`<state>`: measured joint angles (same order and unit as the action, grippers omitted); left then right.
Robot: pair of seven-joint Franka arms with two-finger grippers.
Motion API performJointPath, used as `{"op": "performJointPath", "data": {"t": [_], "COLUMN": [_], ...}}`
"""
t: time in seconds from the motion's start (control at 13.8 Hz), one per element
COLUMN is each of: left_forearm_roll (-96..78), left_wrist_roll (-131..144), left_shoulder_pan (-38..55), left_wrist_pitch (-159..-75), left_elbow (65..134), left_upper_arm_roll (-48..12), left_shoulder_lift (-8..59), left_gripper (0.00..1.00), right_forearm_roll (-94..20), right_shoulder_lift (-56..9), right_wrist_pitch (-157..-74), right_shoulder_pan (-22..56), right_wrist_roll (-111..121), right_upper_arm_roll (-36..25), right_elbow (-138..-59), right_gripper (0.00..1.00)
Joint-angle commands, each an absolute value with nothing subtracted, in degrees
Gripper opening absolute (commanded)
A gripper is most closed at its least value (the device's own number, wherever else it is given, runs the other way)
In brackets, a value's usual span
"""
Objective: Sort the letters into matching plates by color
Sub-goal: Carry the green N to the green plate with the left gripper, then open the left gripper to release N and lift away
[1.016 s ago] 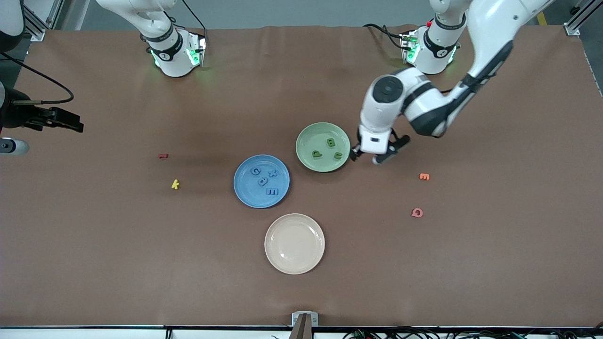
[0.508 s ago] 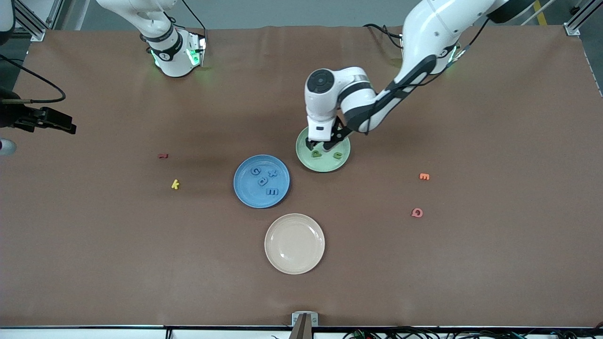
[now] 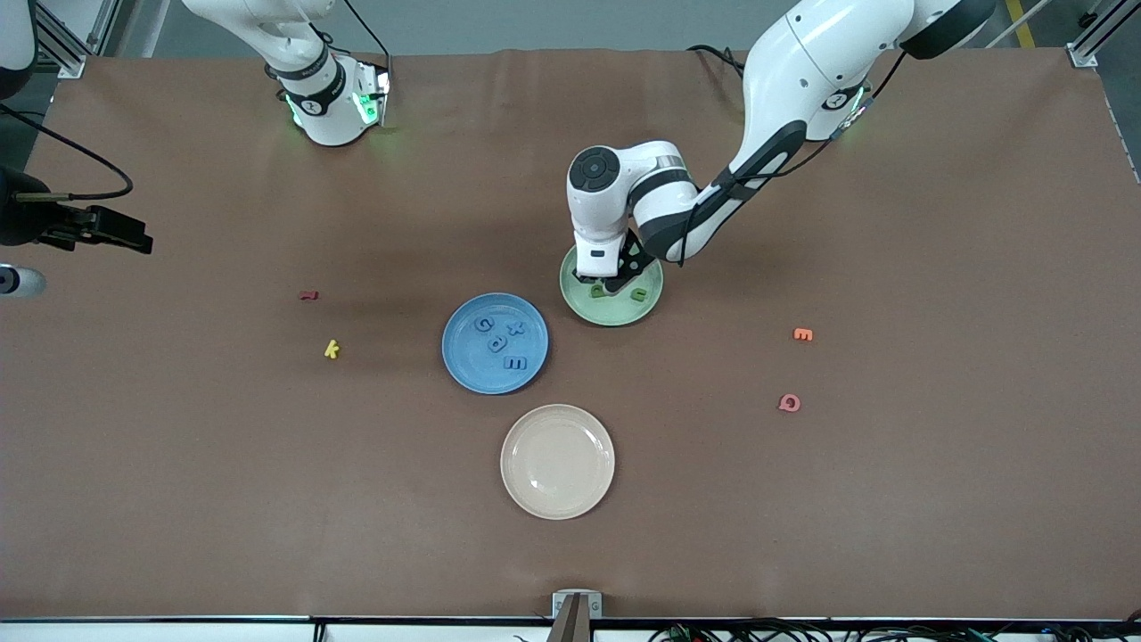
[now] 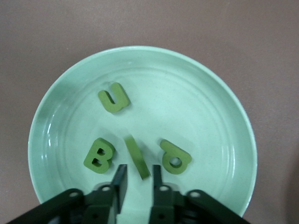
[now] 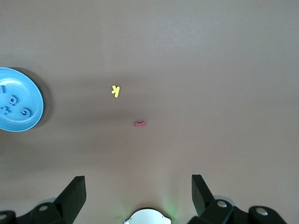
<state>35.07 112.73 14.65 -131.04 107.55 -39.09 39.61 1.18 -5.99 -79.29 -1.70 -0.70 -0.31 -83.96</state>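
L gripper (image 4: 138, 179) over green plate (image 4: 224, 116), fingers apart round thin green letter (image 4: 137, 157); R gripper (image 5: 138, 193) waits, released.

Table surface (image 3: 891, 499): plain brown. Plates: pale green (image 3: 652, 303), blue (image 3: 463, 357), cream (image 3: 557, 461). Letters in green plate (image 4: 113, 97): dark green. Letters in blue plate (image 3: 514, 363): darker blue. Loose letters: yellow k (image 3: 332, 349), red (image 3: 308, 295), orange (image 3: 803, 334), pink (image 3: 789, 403)

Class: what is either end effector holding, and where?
Nothing gripped: left end effector stands open around the thin green letter's end; right end effector open, empty.
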Motion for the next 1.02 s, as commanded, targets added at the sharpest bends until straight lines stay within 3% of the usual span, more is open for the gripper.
{"op": "performJointPath", "data": {"t": [0.0,0.44,0.94], "left_forearm_roll": [36.21,36.04,36.3], "left_wrist_roll": [113.29,106.29,83.88], "left_shoulder_pan": [14.68,12.66,3.27], "left_wrist_pitch": [-130.08,-120.17,-112.25], "left_elbow": [104.25,92.92,85.35], "left_upper_arm_roll": [-39.29,-39.29,-39.46], "left_shoulder_lift": [39.73,38.59,35.52], "left_gripper": [1.0,1.0,1.0], "right_forearm_roll": [0.09,0.09,0.09], "right_shoulder_lift": [-1.33,2.72,7.11], "right_wrist_pitch": [-79.8,-79.89,-79.1], "right_shoulder_pan": [-2.11,1.22,1.05], "right_wrist_roll": [-0.7,-0.7,-0.09], "right_upper_arm_roll": [0.18,-2.62,-3.08], "right_elbow": [-88.5,-91.32,-92.37], "right_gripper": [1.0,1.0,1.0]}}
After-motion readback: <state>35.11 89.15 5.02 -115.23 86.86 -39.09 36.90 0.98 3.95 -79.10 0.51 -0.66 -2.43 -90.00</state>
